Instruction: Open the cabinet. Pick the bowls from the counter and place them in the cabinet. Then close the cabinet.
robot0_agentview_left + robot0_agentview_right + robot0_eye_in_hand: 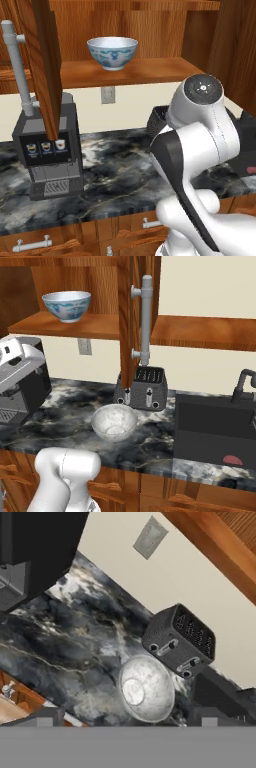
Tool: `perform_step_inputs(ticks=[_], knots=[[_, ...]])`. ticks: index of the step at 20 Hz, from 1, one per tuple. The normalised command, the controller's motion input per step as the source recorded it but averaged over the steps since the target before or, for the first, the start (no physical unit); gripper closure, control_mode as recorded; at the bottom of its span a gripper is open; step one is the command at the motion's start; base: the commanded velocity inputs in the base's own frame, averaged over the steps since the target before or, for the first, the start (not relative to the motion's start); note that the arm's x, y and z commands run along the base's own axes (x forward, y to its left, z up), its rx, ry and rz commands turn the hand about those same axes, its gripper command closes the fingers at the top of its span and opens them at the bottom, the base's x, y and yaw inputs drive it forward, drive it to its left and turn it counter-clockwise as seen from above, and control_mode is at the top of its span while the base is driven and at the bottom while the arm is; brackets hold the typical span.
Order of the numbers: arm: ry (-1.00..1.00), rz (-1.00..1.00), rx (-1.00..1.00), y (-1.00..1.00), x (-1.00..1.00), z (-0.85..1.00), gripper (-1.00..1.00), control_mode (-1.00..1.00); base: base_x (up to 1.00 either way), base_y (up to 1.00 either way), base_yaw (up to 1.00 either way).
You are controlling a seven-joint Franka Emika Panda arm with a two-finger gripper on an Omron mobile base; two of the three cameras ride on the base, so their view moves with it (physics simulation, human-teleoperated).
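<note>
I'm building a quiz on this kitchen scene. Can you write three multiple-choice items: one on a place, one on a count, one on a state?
1. Where is the blue-patterned bowl?
A. On the cabinet shelf
B. On the counter
C. On the toaster

2. How many bowls are on the counter?
A. None
B. One
C. Two

3. The cabinet doors are:
A. Shut
B. Open
C. Missing

Key: 1 A, it sits on the wooden shelf. 2 B, the speckled bowl sits alone before the toaster. 3 B, the doors stand swung outward, baring the shelf.

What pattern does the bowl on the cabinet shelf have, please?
Blue pattern on white bowl, clearest in left base view.
</note>
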Motion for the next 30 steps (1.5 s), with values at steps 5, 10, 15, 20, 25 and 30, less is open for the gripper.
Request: perform_step_inputs(ticks=[5,10,15,20,25,30], knots=[[0.00,-0.09,0.16,-0.32,0.00,-0.30,-1.00,-1.00,0.00,0.00,0.00],[0.02,-0.11,0.14,-0.16,0.00,-0.28,-1.00,-1.00,0.00,0.00,0.00],[0.05,-0.09,0.14,-0.06,0.00,-0.33,-1.00,-1.00,0.00,0.00,0.00],[0.09,-0.09,0.11,-0.06,0.01,-0.39,-1.00,-1.00,0.00,0.00,0.00],[0.05,-0.08,0.06,-0.07,0.10,-0.41,-1.00,-1.00,0.00,0.00,0.00],[0.00,-0.07,0.00,-0.01,0.36,-0.25,-1.00,-1.00,0.00,0.00,0.00]])
